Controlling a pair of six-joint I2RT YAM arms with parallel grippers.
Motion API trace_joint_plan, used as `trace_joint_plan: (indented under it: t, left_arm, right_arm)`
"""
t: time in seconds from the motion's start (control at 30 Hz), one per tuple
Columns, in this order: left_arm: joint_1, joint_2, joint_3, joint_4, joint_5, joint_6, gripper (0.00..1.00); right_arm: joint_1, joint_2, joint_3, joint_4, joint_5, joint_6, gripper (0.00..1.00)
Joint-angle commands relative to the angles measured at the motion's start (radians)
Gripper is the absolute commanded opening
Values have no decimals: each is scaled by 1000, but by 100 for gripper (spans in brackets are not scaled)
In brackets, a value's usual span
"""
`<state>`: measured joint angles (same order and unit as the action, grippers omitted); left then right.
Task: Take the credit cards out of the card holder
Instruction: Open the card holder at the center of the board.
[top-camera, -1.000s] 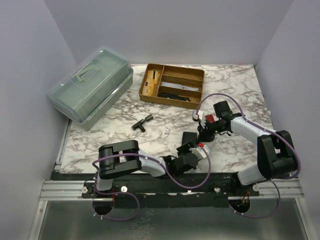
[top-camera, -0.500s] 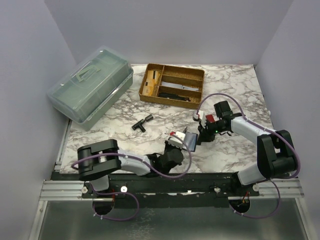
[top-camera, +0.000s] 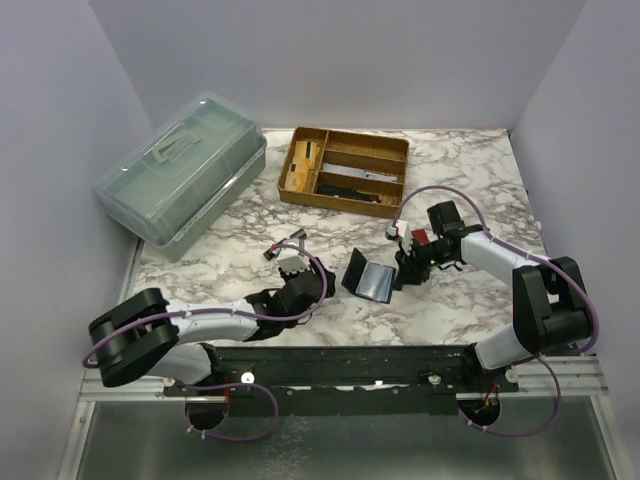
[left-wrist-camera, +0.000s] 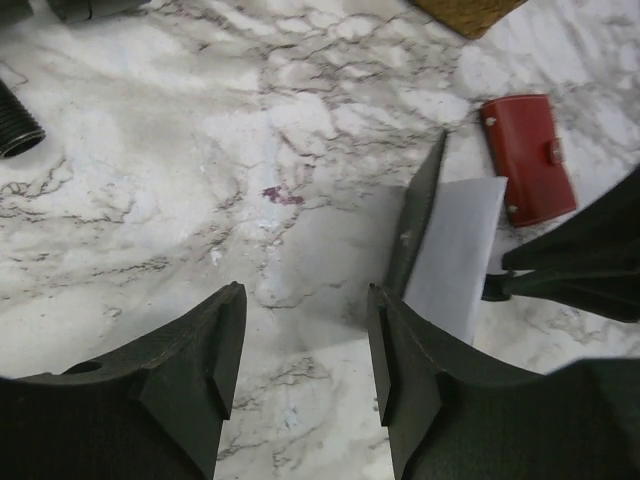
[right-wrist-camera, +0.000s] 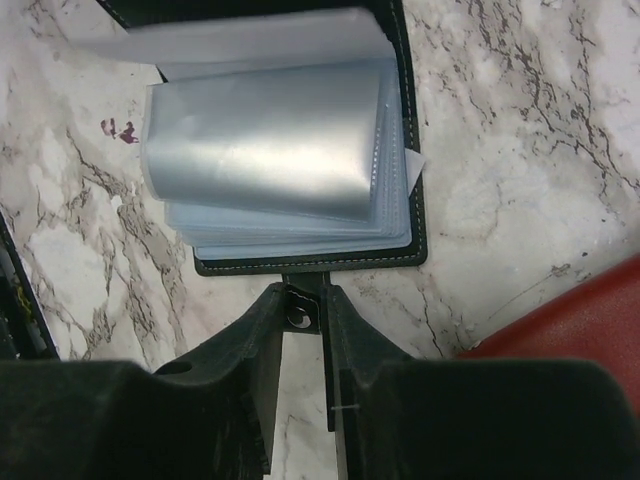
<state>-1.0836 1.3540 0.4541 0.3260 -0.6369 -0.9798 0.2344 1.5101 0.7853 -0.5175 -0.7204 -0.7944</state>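
The black card holder (top-camera: 366, 279) lies open on the marble in front of the arms. Its clear, pale grey sleeves (right-wrist-camera: 270, 150) fan out in the right wrist view. I cannot tell the credit cards apart from the sleeves. My right gripper (right-wrist-camera: 303, 300) is shut on the holder's snap tab at its near edge; it also shows in the top view (top-camera: 403, 269). My left gripper (left-wrist-camera: 305, 300) is open and empty over bare marble, left of the holder (left-wrist-camera: 425, 235). In the top view the left gripper (top-camera: 298, 272) is apart from the holder.
A red wallet (left-wrist-camera: 527, 158) lies closed just beyond the holder, beside the right gripper (right-wrist-camera: 575, 320). A black T-shaped pipe fitting (top-camera: 281, 247) lies beyond the left gripper. A wooden divided tray (top-camera: 345, 165) and a grey-green lidded box (top-camera: 185, 170) stand at the back.
My left gripper has swung left away from the card holder and let go of its cover. The holder now lies open. The right gripper has stayed on the tab.
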Motion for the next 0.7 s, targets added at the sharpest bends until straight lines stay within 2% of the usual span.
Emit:
trace_joint_plan:
  t: [0.0, 0.17, 0.3, 0.37, 0.43, 0.5, 0.6, 0.67]
  left_arm:
    - [2, -167, 24, -93, 113, 66, 58]
    - [3, -293, 39, -12, 333, 181, 58]
    - [-2, -227, 115, -4, 521, 243, 59]
    - [-23, -161, 154, -4, 562, 279, 59]
    - [-62, -93, 197, -5, 551, 341, 59]
    - [-114, -26, 242, -8, 507, 442, 59]
    - [-188, 68, 311, -39, 358, 592, 61]
    - [-194, 135, 372, -102, 262, 605, 64]
  right_arm:
    - [-13, 8, 35, 10, 82, 46, 25]
    - [-42, -40, 20, 52, 173, 71, 31]
    - [-65, -51, 24, 58, 188, 95, 38]
    - [-73, -55, 27, 66, 207, 110, 40]
    - [-90, -72, 33, 60, 174, 125, 41]
    - [-123, -94, 42, 39, 78, 136, 41]
    - [-182, -134, 56, 13, -86, 157, 41]
    - [-212, -155, 57, 10, -157, 168, 41]
